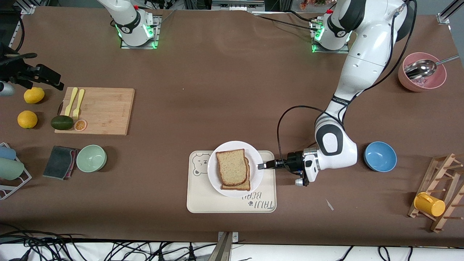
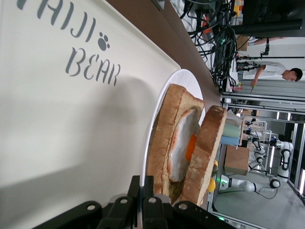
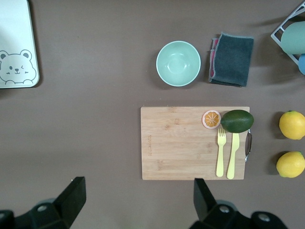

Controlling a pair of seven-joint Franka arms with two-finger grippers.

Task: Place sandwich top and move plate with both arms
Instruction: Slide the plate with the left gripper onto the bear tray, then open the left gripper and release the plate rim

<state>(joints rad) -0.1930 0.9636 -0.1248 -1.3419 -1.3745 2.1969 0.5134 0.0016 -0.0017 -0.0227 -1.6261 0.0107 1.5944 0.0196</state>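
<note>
A: From the front, you're pinching the plate's rim with the left gripper; the sandwich top is already lying on it. Keep level.

B: Left wrist view: jaws clamped on the rim, the fried egg showing just ahead.

A: Right wrist view: right gripper is gaping wide over the cutting board, waiting.

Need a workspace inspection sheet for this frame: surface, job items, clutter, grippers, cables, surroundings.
Surface: brown table, cream bear tray on it.
Job's things: sandwich top lies on the egg toast on the plate, which is held above the tray.
Clutter: cutting board, lemons, mint bowl, blue bowl, pink bowl, wooden rack.
Grippers: left gripper shut on the plate rim; right gripper open above the table by the cutting board, waiting.
Cables: black bundle along the table's front edge.
Surroundings: person in the lab.
</note>
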